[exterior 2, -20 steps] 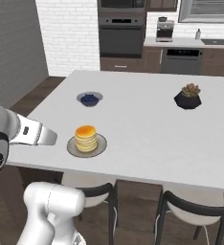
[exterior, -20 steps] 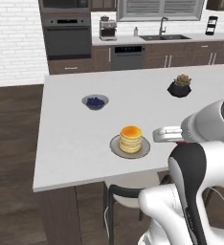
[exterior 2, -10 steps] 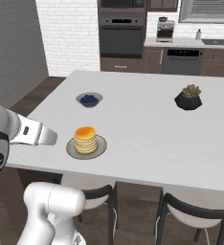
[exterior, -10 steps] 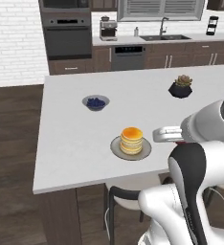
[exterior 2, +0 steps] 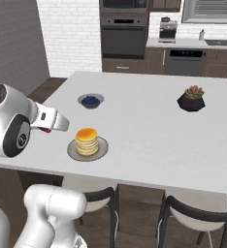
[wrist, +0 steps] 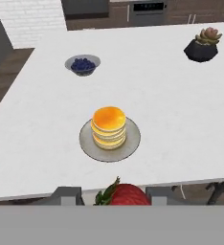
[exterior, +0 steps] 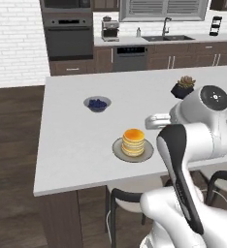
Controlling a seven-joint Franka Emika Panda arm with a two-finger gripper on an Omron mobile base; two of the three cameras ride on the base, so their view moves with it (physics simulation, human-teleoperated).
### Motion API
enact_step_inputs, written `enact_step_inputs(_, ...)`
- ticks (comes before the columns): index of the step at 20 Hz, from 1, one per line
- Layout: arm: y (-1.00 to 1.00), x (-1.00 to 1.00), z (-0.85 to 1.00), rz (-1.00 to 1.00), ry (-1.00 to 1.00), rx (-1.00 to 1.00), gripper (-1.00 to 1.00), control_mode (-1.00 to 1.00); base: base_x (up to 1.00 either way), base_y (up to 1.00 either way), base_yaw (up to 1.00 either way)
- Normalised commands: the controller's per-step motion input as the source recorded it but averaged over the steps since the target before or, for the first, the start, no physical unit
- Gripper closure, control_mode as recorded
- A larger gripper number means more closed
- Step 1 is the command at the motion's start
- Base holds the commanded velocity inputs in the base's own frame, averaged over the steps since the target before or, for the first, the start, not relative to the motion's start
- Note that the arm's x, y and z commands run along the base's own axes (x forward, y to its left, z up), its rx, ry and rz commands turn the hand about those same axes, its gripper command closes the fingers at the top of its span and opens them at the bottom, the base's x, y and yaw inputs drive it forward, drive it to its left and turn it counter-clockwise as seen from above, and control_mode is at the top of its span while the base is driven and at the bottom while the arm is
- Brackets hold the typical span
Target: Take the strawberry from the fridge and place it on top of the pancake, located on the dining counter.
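The strawberry (wrist: 126, 195), red with a green stalk, sits between the two fingertips of my gripper (wrist: 113, 194), which is shut on it. In the right base view it is a red speck (exterior 2: 44, 130) under the gripper (exterior 2: 47, 128). The pancake (wrist: 108, 125) is an orange-topped stack on a grey plate (wrist: 132, 143) on the white dining counter (wrist: 176, 105). My gripper (exterior: 152, 122) hovers over the counter's near edge, just short of the pancake (exterior: 133, 141) (exterior 2: 87, 140). The fridge is out of view.
A bowl of blueberries (wrist: 83, 64) (exterior: 97, 103) stands beyond the pancake. A potted succulent (wrist: 205, 44) (exterior 2: 193, 98) sits at the far right. Dark stools (exterior 2: 183, 213) are tucked under the counter's near edge. Oven and cabinets line the back wall.
The arm has risen a little and carried the gripper, still holding the strawberry, closer to the pancake. The counter and the things on it have not moved.
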Motion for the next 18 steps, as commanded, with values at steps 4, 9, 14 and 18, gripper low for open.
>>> enact_step_inputs(4, 0.01, 0.98, -0.01, 0.0, 0.0, 0.0, 1.0, -1.0, 0.0, 0.0, 0.0)
enact_step_inputs(9, -0.15, 0.72, -0.17, 0.0, 0.18, 0.06, 1.0, -1.0, 0.0, 0.0, 0.0)
enact_step_inputs(14, -0.11, 0.81, -0.45, 0.0, 0.11, 0.01, 1.0, -1.0, 0.0, 0.0, 0.0)
enact_step_inputs(18, 0.1, 0.79, -0.68, 0.0, 0.01, -0.01, 1.0, -1.0, 0.0, 0.0, 0.0)
